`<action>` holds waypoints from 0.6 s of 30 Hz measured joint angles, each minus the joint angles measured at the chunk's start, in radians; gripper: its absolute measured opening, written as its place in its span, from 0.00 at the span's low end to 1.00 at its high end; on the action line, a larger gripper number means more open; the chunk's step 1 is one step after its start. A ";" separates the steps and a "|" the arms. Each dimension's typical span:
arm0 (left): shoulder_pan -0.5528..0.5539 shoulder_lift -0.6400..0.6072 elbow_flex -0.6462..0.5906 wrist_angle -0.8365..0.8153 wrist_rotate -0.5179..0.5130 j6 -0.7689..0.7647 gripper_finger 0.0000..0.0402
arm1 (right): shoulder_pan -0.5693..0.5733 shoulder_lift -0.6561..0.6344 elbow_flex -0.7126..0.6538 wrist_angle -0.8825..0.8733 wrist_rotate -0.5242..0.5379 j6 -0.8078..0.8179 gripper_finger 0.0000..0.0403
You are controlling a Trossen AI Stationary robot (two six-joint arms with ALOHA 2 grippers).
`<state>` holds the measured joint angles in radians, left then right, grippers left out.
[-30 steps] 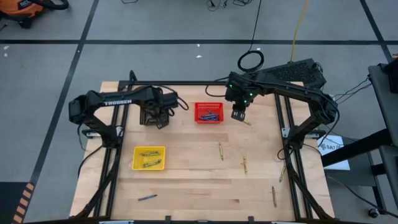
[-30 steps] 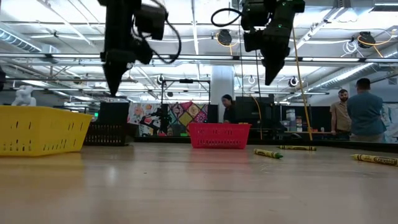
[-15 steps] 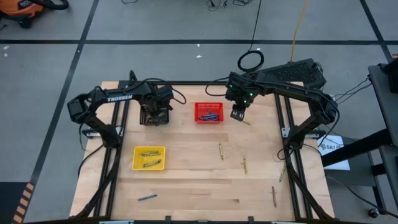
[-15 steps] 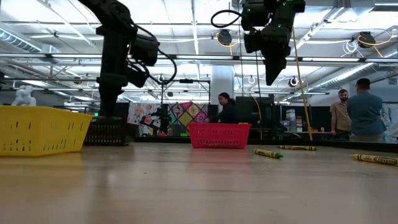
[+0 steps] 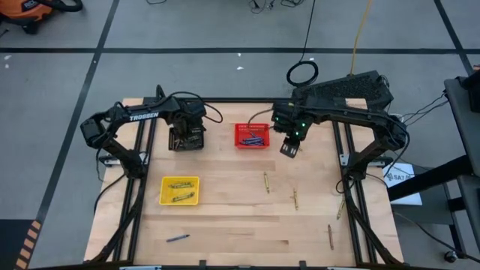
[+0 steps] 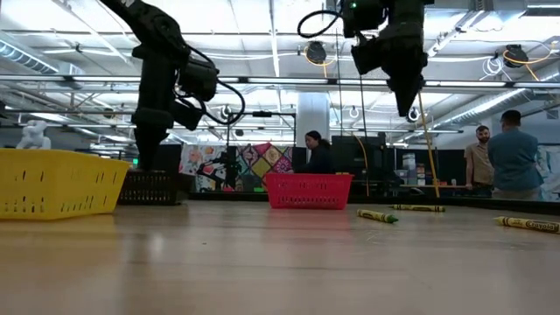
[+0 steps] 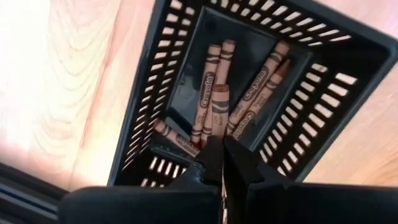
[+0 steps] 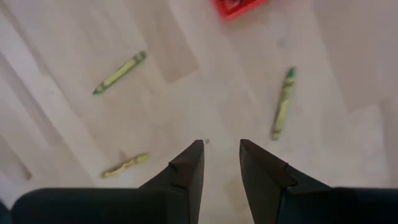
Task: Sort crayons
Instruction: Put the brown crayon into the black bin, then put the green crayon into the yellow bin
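The black basket [image 5: 180, 139] at the far left holds several brown crayons [image 7: 208, 93]. My left gripper [image 7: 221, 152] points down into it, shut, and one brown crayon [image 7: 219, 109] shows just past its fingertips. My right gripper [image 5: 289, 148] hangs open above bare table, right of the red basket [image 5: 252, 136], which holds blue crayons. Yellow-green crayons [image 5: 266, 182] [image 5: 295, 198] lie loose on the wood right of centre. The yellow basket [image 5: 180, 191] holds yellow-green crayons. A lone blue crayon [image 5: 178, 238] lies near the front left. My left gripper's shut fingertips [image 7: 214, 146] hold a brown crayon [image 7: 219, 127] inside the black basket, coming from above.
More yellow-green crayons lie toward the right edge [image 5: 340, 208] and near front right [image 5: 330, 236]. Black frame rails [image 5: 349, 187] run along both table sides. People stand in the room beyond the far edge [image 6: 512, 157].
My left gripper has sunk into the black basket, staying shut. My right gripper has drifted away from the red basket toward the near right, rolling a little, still open.
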<state>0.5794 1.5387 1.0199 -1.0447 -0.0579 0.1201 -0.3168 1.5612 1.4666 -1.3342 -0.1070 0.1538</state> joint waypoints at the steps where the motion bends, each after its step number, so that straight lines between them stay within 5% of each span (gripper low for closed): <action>1: 0.000 0.000 0.000 0.003 0.002 0.000 0.00 | 0.018 0.000 0.000 -0.009 0.000 0.020 0.23; 13: -0.001 0.000 0.000 0.043 0.056 0.050 0.12 | 0.222 0.000 0.000 -0.043 0.063 0.182 0.23; 18: -0.001 0.000 0.000 0.042 -0.027 0.051 0.19 | 0.269 -0.008 -0.005 -0.054 0.135 0.220 0.23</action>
<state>0.5785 1.5387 1.0199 -1.0023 -0.0845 0.1708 -0.0481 1.5532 1.4618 -1.3878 0.0280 0.3742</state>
